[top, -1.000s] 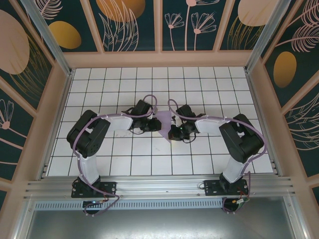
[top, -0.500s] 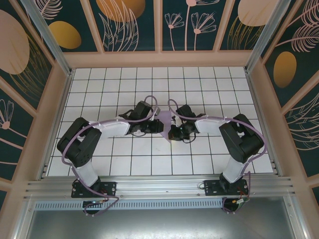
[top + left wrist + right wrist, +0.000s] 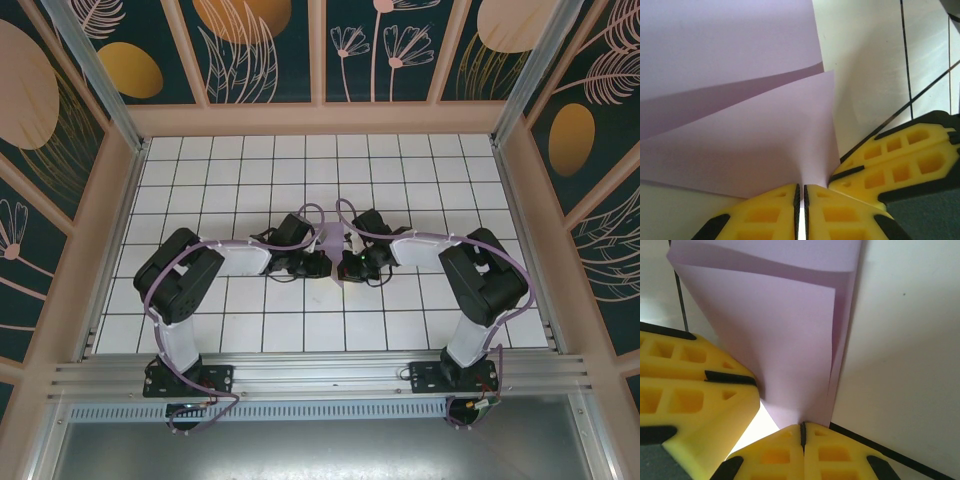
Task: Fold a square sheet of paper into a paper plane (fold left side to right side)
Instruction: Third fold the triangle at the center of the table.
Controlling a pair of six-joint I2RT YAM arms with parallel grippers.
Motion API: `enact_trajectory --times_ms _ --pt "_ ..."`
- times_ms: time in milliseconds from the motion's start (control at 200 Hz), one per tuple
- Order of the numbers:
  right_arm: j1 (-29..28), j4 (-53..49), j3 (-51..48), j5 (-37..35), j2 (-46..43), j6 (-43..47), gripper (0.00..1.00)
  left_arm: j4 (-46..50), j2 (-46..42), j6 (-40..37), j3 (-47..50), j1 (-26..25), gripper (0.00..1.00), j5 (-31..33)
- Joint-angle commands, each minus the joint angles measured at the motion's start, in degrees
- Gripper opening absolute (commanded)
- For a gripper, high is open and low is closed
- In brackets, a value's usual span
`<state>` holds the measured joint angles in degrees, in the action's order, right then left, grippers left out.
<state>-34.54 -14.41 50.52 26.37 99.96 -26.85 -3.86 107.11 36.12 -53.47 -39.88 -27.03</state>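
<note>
The square sheet of paper [image 3: 330,240] is lavender and stands bent over in two loose layers at the table's middle, between both grippers. In the left wrist view one layer of the sheet [image 3: 740,125] runs down into my left gripper [image 3: 800,189], which is closing on its edge. My right gripper [image 3: 802,427] is shut on the sheet's lower corner [image 3: 785,340]. From above, the left gripper [image 3: 322,266] and right gripper [image 3: 344,268] nearly touch. Each wrist view shows the other gripper's yellow fingers [image 3: 900,160] [image 3: 685,390] beside the paper. A paper plane is out of view.
The white grid-tiled table [image 3: 240,170] is walled on three sides by dark teal panels in peach frames [image 3: 320,118]. Purple cables [image 3: 300,210] loop over both wrists. An aluminium rail [image 3: 320,375] runs along the near edge by the arm bases.
My left gripper has slid right toward the right gripper and is closing on the paper. The visible sheet has narrowed as its layers came together. The right arm has stayed put.
</note>
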Motion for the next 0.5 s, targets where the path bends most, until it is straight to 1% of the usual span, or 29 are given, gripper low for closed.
enact_trajectory --times_ms 0,120,495 --pt "0.2 -7.9 -0.9 -8.1 3.4 1.8 0.00 -0.5 0.9 -0.6 -0.8 -0.2 0.15 3.5" --pt "0.2 -8.7 -0.7 -8.8 3.7 2.1 0.00 0.7 1.1 -0.8 -0.7 -0.3 0.14 6.4" --pt "0.3 -10.0 -0.6 -10.8 4.0 2.6 0.00 3.7 1.4 -1.0 -1.8 -0.1 0.14 11.7"
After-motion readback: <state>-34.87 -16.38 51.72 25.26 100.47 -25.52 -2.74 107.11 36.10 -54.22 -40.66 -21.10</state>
